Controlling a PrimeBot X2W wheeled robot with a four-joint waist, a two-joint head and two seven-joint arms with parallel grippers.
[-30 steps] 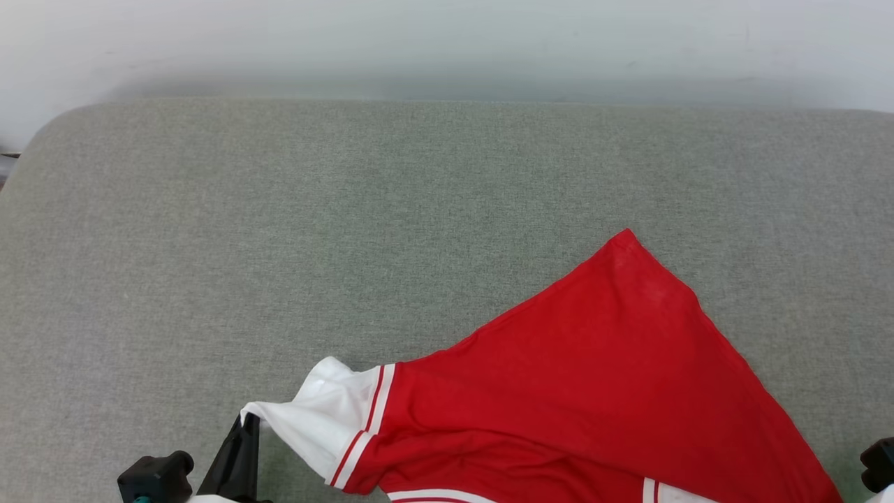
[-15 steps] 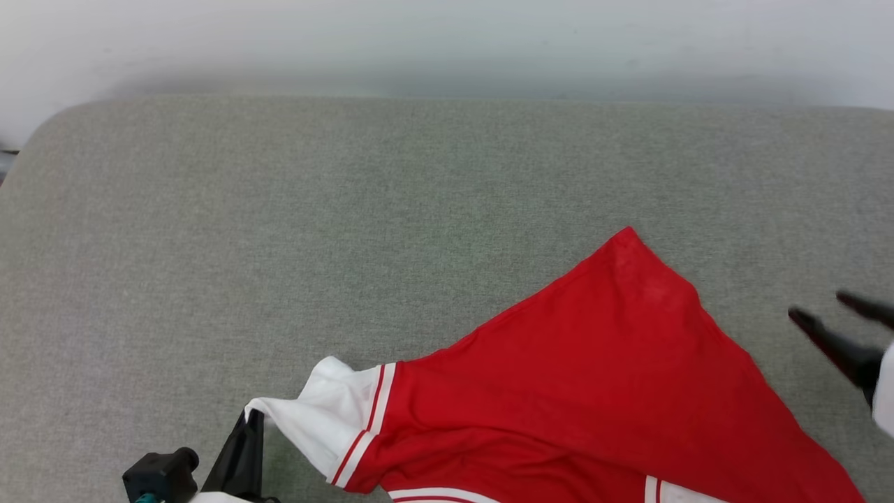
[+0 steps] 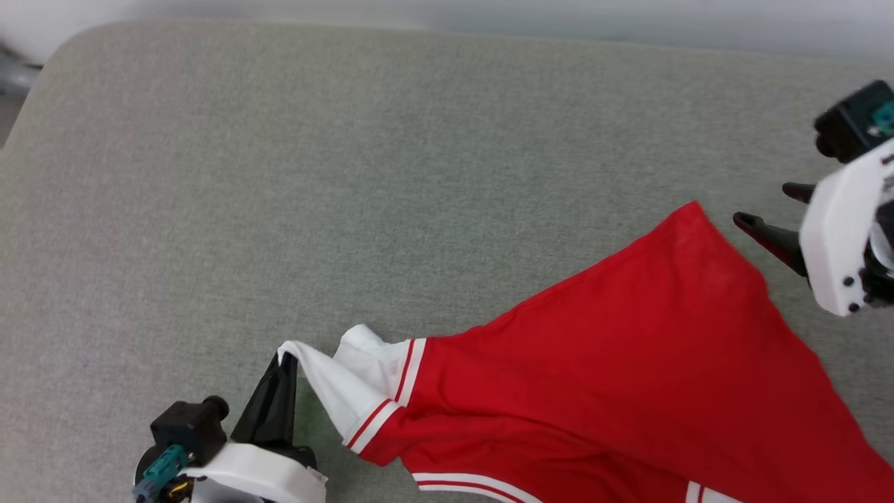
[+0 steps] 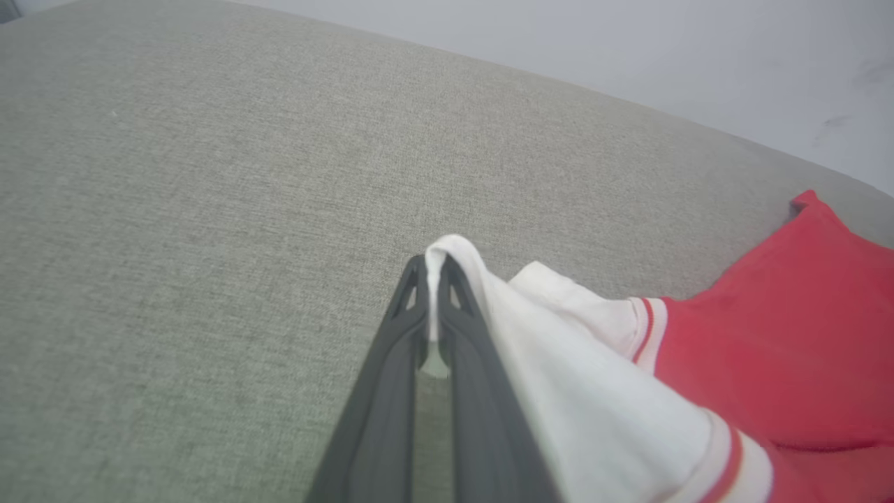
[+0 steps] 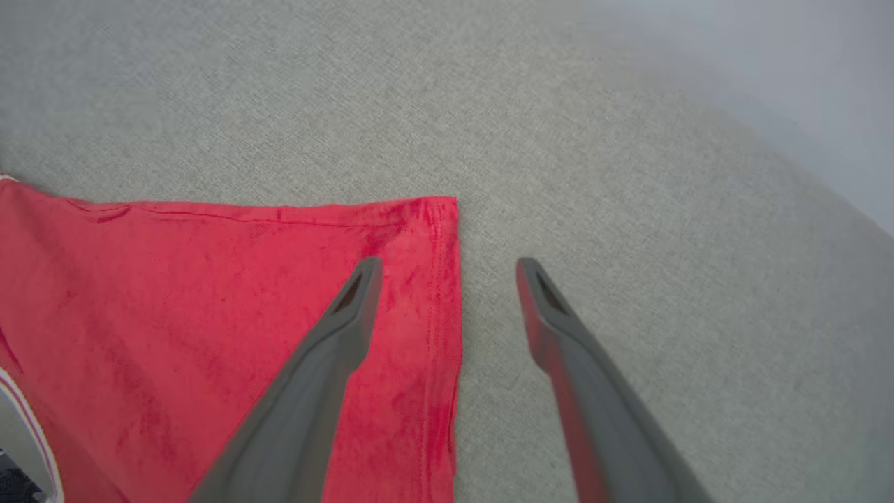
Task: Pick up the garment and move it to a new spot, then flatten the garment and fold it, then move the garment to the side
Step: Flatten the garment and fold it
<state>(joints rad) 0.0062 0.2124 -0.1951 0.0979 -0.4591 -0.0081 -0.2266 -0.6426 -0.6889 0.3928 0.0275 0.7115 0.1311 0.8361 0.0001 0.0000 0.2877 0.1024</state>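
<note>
Lying across the lower right of the grey fabric-covered tabletop (image 3: 349,175), the garment (image 3: 628,363) shows plain red cloth, with one hem corner (image 3: 691,213) pointing toward the far edge and a white sleeve (image 3: 370,363) with red-and-white striped trim stretched out to the left. The left claw (image 3: 283,360) is pressed together on the tip of that sleeve, pinching a fold of white cloth between its dark fingers and holding it a little off the surface. The right claw (image 3: 765,204) hangs spread wide just beside the hem corner, gripping nothing; in the right wrist view its fingers straddle the hem's edge.
</note>
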